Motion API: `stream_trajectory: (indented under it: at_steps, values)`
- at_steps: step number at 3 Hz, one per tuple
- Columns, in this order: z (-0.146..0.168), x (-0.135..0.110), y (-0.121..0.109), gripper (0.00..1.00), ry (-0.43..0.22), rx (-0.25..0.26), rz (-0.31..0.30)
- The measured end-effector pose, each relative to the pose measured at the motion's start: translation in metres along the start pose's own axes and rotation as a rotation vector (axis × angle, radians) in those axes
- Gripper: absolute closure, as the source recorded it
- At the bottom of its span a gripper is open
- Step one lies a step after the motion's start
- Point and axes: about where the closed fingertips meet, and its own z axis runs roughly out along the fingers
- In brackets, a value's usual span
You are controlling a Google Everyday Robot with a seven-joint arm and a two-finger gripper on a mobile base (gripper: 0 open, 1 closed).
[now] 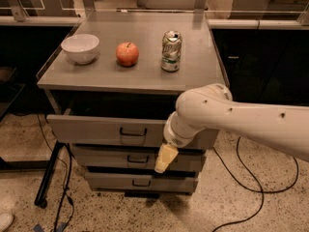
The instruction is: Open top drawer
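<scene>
You will find the top drawer (101,130) directly under the cabinet top (145,76), uppermost in a stack of three grey drawers. Its long axis runs left to right and its front faces the camera. It stands partly out, with a dark gap above its front. One dark handle (133,131) sits at its centre.

The white arm (241,120) reaches in from the right and covers the right end of that front. The gripper (161,165) hangs below it, pointing down in front of the second drawer (111,157) and right of its handle. You cannot tell whether the gripper is spread or closed.

The third drawer (120,181) is lowest. On the cabinet top stand one white bowl (80,47), one red apple (127,53) and one can (171,51), in a row and apart from each other.
</scene>
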Motion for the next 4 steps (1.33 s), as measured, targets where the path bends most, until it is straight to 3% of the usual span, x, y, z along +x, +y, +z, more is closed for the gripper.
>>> stream_trajectory:
  at_steps: [2, 4]
  values:
    - [0.007, 0.009, 0.007, 0.0, 0.035, -0.026, -0.001]
    - [-0.006, 0.029, 0.037, 0.0, 0.052, -0.072, 0.0]
